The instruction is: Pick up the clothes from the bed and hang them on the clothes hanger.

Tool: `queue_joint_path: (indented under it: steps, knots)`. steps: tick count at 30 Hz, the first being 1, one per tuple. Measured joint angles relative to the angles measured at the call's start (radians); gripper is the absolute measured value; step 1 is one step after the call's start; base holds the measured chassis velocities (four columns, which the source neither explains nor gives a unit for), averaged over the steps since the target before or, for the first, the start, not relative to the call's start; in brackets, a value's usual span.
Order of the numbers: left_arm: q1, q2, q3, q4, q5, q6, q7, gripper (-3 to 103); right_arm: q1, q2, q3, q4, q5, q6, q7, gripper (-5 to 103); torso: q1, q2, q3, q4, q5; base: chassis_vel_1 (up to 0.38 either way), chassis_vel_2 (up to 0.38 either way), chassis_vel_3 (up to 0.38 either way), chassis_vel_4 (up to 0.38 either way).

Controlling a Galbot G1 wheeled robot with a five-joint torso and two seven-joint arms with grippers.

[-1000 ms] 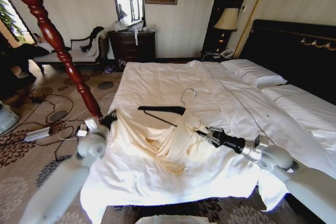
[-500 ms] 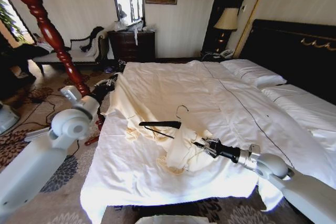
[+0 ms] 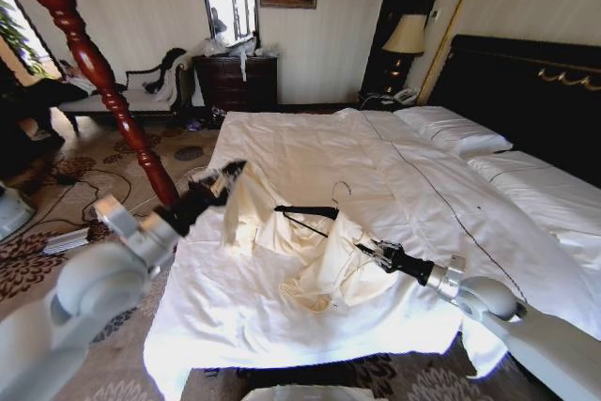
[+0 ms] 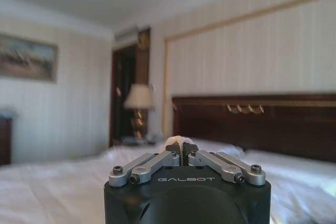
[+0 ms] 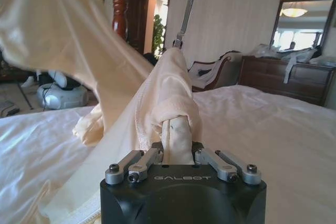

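Note:
The clothes (image 3: pixel 315 265), a pale cream garment, lie bunched on the white bed (image 3: pixel 310 138) and drape over the black clothes hanger (image 3: pixel 305 210), whose silver hook (image 3: pixel 340 189) points up, toward the far wall. My left gripper (image 3: pixel 225 176) is over the bed's left side, shut on one end of the garment, which it holds stretched up off the sheet. A tuft of fabric (image 4: pixel 177 140) shows between its fingers in the left wrist view. My right gripper (image 3: pixel 368 249) is shut on the cream fabric (image 5: pixel 176 129) wrapped over the hanger, and the hook (image 5: pixel 186 3) rises above it.
A tall red-brown coat stand (image 3: pixel 94 63) leans at the bed's left side, close to my left arm. Cables and a power strip (image 3: pixel 70 239) lie on the patterned carpet. A dark dresser (image 3: pixel 239 82), a bench (image 3: pixel 131 96) and a lamp (image 3: pixel 407 37) line the far wall.
My left gripper has swung from beside the coat stand to over the bed, pulling the garment's end with it. The hanger has shifted right. My right gripper has come down and moved a little sideways.

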Motion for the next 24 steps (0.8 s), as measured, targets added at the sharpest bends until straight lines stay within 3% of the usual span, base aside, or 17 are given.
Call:
queue_joint_path:
  steps: [1,5,6,9,14,20,22,24]
  knots:
    - [0.0,0.0,0.0,0.0,0.0,0.0,0.0,2,0.0,0.0,0.0,0.0,0.0,0.0,0.0,20,0.0,0.0,0.0,0.0,0.0,0.0,0.0,0.0,0.0]
    - [0.131,-0.028,0.046,-0.006,0.138,0.0,0.041,2,0.032,0.003,0.019,0.016,0.065,0.001,0.046,20,0.0,0.0,0.0,0.0003,-0.0002,0.0,0.0,0.0,0.0]
    - [0.131,-0.028,0.046,-0.006,0.138,0.0,0.041,2,0.032,0.003,0.019,0.016,0.065,0.001,0.046,20,0.0,0.0,0.0,0.0003,-0.0002,0.0,0.0,0.0,0.0]
    - [0.182,-0.048,0.083,0.03,0.242,-0.005,0.059,2,0.05,-0.005,0.038,0.051,0.132,0.011,0.072,20,0.0,0.0,0.0,0.0002,-0.0001,0.0,0.0,0.0,0.0]
    - [0.176,-0.075,0.107,0.082,0.277,-0.013,0.04,2,0.049,-0.018,0.063,0.13,0.18,0.021,0.073,20,0.0,0.0,0.0,0.0001,-0.0002,0.0,0.0,0.0,0.0]
    - [0.194,-0.088,0.111,0.115,0.342,-0.006,0.026,2,0.028,-0.035,0.072,0.155,0.145,0.008,0.092,20,0.0,0.0,0.0,0.0001,-0.0003,0.0,0.0,0.0,0.0]
    - [0.234,-0.116,0.129,0.16,0.469,0.003,0.008,2,0.001,-0.037,0.062,0.141,0.092,-0.009,0.125,20,0.0,0.0,0.0,-0.0002,0.0002,0.0,0.0,0.0,0.0]
    - [0.247,-0.132,0.142,0.182,0.504,0.002,-0.009,-1,-0.006,-0.032,0.052,0.141,0.081,-0.011,0.14,20,0.0,0.0,0.0,-0.0002,0.0001,0.0,0.0,0.0,0.0]
